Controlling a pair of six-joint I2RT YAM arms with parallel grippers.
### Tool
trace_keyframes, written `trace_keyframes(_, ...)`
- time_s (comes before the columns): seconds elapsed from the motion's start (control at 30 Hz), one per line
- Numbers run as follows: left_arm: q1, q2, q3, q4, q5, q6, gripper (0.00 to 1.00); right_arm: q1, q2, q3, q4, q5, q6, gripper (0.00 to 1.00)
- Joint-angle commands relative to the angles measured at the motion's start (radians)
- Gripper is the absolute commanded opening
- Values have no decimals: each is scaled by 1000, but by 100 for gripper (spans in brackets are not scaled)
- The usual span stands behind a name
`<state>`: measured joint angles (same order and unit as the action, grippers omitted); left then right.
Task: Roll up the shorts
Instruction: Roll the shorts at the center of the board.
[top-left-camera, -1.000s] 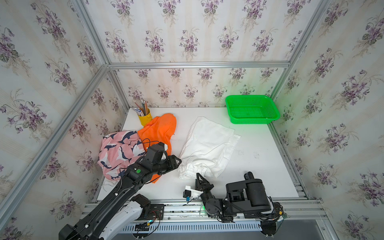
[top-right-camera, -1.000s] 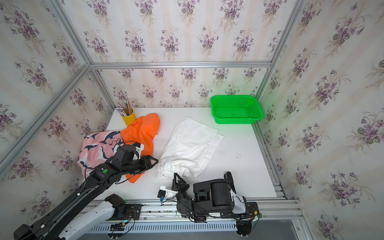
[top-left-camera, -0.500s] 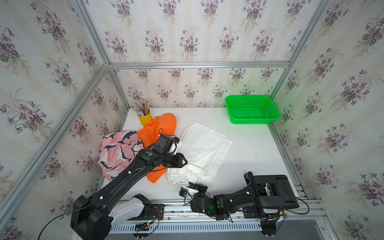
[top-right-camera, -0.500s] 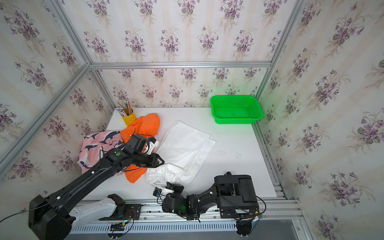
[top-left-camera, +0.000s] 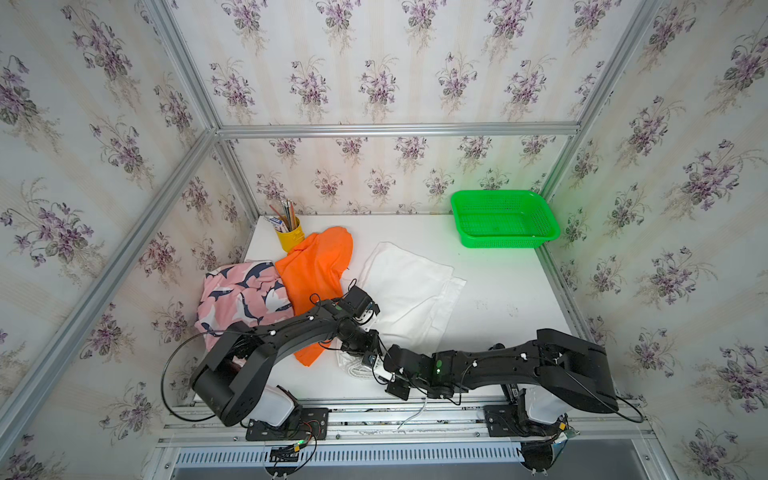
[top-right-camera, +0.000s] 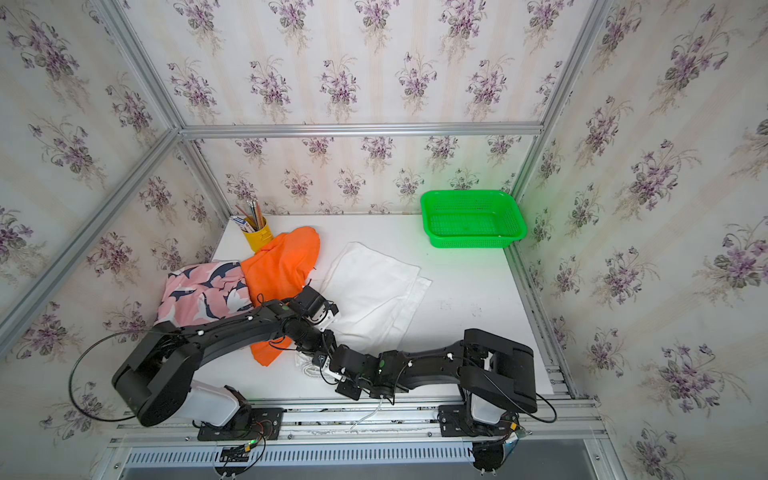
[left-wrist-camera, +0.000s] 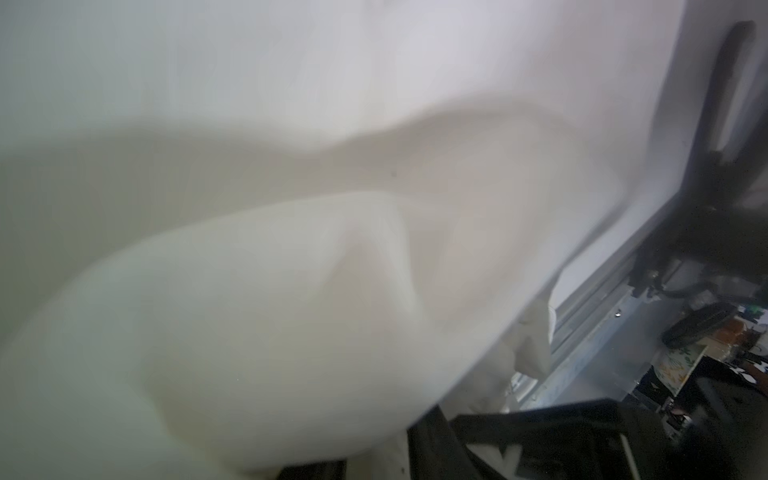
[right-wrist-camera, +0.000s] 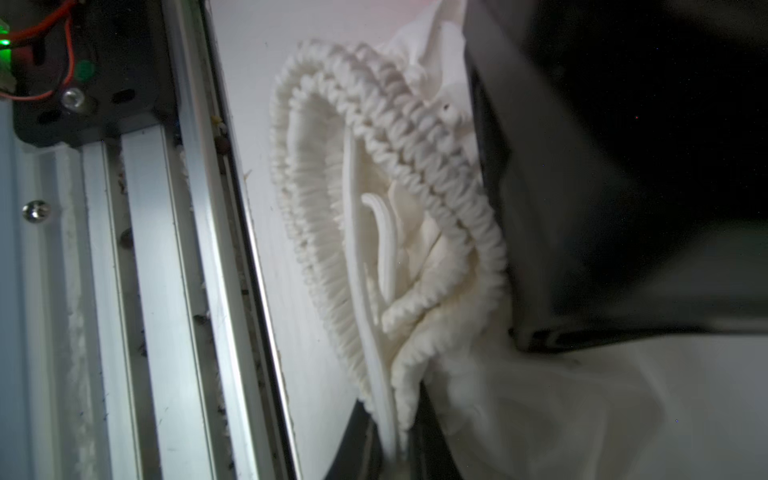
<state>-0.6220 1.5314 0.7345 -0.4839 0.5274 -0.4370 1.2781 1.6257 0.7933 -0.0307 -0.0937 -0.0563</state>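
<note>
The white shorts (top-left-camera: 407, 291) lie spread in the middle of the table, their gathered waistband (right-wrist-camera: 316, 208) bunched near the front edge. My right gripper (right-wrist-camera: 395, 444) is shut on that waistband and its drawstring; it shows low at the front in both top views (top-left-camera: 374, 363). My left gripper (top-left-camera: 361, 347) points down onto the same bunched edge, right beside the right one. In the left wrist view, blurred white cloth (left-wrist-camera: 291, 291) fills the narrow gap between its dark fingers (left-wrist-camera: 432, 449). The orange shorts (top-left-camera: 316, 266) and the pink shark-print shorts (top-left-camera: 241, 295) lie crumpled on the left.
A green basket (top-left-camera: 503, 218) stands at the back right corner. A yellow cup of pencils (top-left-camera: 289, 237) sits at the back left, touching the orange shorts. The aluminium front rail (top-left-camera: 374, 411) runs just below both grippers. Bare table (top-left-camera: 507, 299) lies right of the white shorts.
The white shorts have slid left toward the orange pair. My right arm has stretched left along the front edge. My left gripper came across onto the waistband and its jaws narrowed.
</note>
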Motion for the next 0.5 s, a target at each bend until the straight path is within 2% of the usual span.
trace_keyframes(0.0, -2, 35, 2, -2, -84, 35, 28, -95, 15, 47, -130, -166, 37, 3)
trace_keyframes(0.23, 5, 71, 104, 170, -164, 101, 29, -283, 52, 146, -250, -308, 45, 3)
trace_keyframes(0.3, 15, 54, 126, 174, -225, 117, 34, -323, 65, 162, -281, -348, 29, 4)
trace_keyframes(0.47, 109, -62, 116, 114, -256, 98, 44, -392, 99, 201, -360, -429, -8, 5)
